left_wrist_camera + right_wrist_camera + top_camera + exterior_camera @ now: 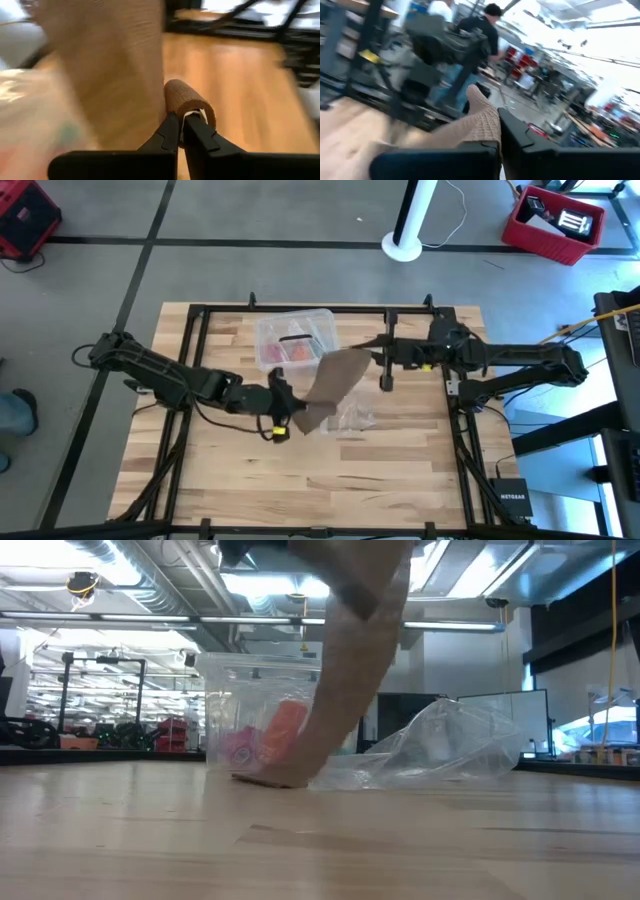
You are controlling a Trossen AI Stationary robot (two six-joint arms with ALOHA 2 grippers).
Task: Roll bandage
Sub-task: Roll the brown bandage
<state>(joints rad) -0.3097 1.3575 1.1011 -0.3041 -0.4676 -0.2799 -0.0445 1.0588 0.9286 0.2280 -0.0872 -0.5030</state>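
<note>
The left gripper [182, 120] is clamped on the rolled end of the bandage [335, 380] (well above the table). The strip rises diagonally to the right gripper [378, 352], pinching its far end.

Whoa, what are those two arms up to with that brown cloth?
The two arms are rolling up a bandage. The left gripper pinches the end that is already wound into a small roll, well above the table. The right gripper holds the other end up higher, so the strip hangs slanted between them. A clear plastic box and a crinkled bag sit just behind.
</note>
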